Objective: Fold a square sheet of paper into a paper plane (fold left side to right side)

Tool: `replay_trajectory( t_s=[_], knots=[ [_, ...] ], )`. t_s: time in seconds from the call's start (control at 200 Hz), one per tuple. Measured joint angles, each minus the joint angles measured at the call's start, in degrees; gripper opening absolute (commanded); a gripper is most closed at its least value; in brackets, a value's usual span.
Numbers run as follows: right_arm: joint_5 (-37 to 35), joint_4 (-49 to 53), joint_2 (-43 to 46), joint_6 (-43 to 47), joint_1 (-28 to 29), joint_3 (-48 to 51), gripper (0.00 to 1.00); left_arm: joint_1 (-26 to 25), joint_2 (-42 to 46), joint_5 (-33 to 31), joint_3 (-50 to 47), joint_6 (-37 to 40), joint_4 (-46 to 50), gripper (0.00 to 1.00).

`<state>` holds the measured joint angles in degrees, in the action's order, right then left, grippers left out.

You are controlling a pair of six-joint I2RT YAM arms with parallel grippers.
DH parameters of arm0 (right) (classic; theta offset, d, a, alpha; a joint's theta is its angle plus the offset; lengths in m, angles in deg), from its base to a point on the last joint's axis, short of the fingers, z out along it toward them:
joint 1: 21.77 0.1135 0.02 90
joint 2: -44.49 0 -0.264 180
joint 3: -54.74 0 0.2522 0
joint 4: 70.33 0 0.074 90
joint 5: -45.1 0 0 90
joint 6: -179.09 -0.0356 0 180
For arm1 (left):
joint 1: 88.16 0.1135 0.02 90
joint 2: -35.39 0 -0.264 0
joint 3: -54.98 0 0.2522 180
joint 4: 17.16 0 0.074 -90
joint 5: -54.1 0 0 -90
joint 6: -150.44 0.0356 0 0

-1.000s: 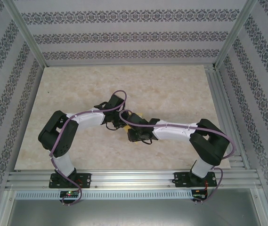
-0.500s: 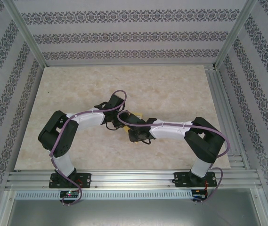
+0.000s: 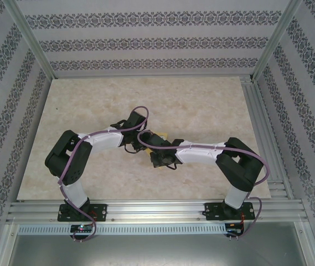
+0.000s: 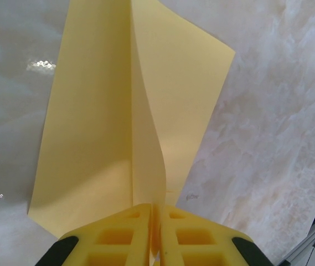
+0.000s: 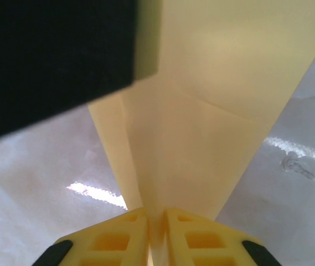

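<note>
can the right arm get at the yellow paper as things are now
Probably yes: the right gripper looks shut on the yellow paper, with nothing between them. The left gripper pinches a raised fold of the same sheet, and a dark shape hangs close by, so room is tight.

Blocked at table centre by white-and-black left arm (image 3: pixel 99 138) and white-and-black right arm (image 3: pixel 201 151), wrists close together, purple cable (image 3: pixel 138 111) looped above. Yellow-fingered left gripper (image 4: pixel 156 209) and yellow-fingered right gripper (image 5: pixel 156 215) pinched on thin yellow-orange folded paper sheet (image 4: pixel 91 138), flap raised off the surface. Free over bare beige marbled table top (image 3: pixel 201 100): far strip, both far corners, near strip between bases. Bounded by slanted aluminium frame posts (image 3: pixel 29 40) and patterned walls (image 3: pixel 146 41).
</note>
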<state>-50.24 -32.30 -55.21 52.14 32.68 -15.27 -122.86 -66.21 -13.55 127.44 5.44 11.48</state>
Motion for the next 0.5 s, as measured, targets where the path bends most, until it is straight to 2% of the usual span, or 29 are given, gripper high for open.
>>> replay_trajectory(
  t_s=[0.215, 0.41, 0.5],
  knots=[
    [1.9, -3.72, 0.0, -0.09, -0.61, 1.6, 0.07, 0.09, 0.26, -0.28, 0.33, 0.48, 1.68, 0.29],
    [2.91, -6.43, 0.44, -0.48, -1.4, 2.8, 0.07, 1.33, 2.05, -0.9, 1.36, 1.88, 5.6, 0.53],
    [3.52, -7.78, 1.2, -0.83, -2.08, 3.34, 0.07, 3.1, 3.32, -1.33, 1.6, 3.06, 7.96, 0.61]
  ],
)
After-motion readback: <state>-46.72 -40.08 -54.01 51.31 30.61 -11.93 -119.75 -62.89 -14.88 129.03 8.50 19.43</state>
